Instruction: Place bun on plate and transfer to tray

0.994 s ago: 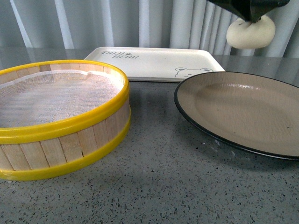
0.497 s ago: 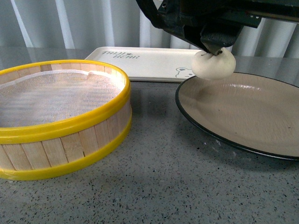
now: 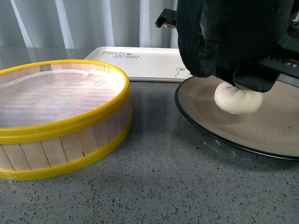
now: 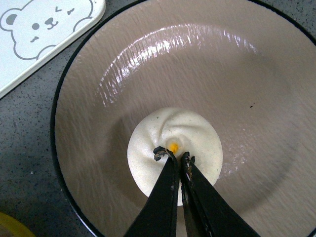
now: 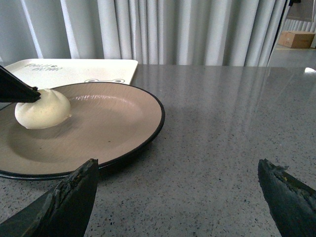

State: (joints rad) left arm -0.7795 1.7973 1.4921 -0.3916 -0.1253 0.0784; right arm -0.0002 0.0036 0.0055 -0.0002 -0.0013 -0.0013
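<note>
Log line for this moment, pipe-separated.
left gripper: shut on bun | bun: held just above plate | right gripper: open | plate: not yet on tray

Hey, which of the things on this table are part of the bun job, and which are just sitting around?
In the job:
- the bun, pinched at its top by the left tool
- the plate under it
- the tray beyond the plate

Lying about:
- the yellow-rimmed steamer basket, lined with white cloth
</note>
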